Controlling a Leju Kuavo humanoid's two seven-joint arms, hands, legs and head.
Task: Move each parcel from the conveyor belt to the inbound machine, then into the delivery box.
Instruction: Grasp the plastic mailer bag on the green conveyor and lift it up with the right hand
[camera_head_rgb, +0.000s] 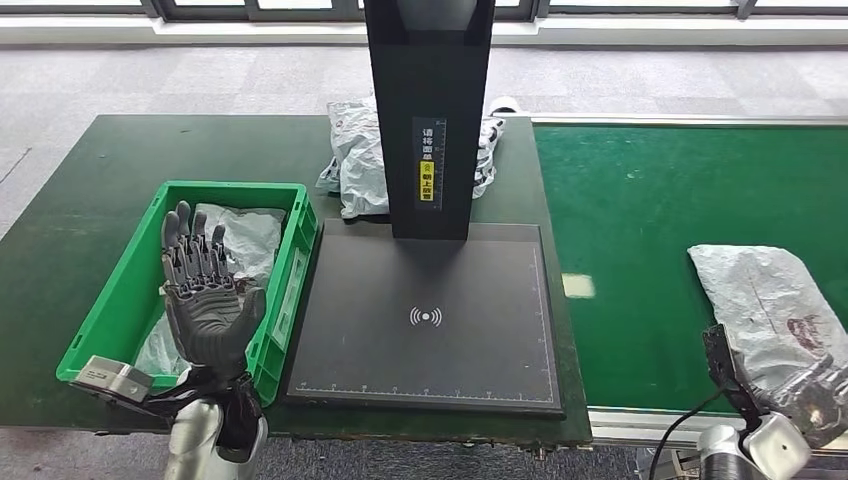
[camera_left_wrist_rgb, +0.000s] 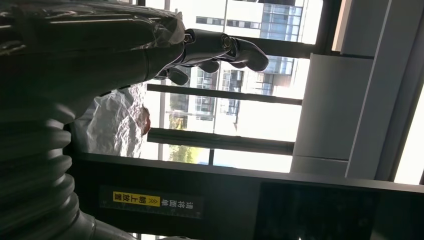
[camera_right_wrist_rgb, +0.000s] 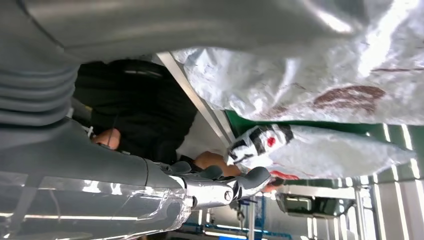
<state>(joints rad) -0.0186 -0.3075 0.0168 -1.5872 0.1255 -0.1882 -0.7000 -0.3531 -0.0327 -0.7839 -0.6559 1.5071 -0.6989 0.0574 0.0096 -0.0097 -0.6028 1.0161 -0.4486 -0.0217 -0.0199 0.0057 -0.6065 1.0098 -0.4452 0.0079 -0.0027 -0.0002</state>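
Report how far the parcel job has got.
Done: parcels lie in the green box, under the raised, empty left hand. In hand: the right hand is at the parcel on the conveyor; grip unclear. Left: scan it on the empty inbound machine, then box it.

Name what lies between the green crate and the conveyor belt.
In the head view, the inbound machine's dark scan plate lies between the green crate and the conveyor belt.

You see the right hand (camera_right_wrist_rgb: 220, 187) beneath a crinkled grey parcel (camera_right_wrist_rgb: 310, 75), another parcel (camera_right_wrist_rgb: 320, 152) beyond on the green belt (camera_right_wrist_rgb: 250, 122).
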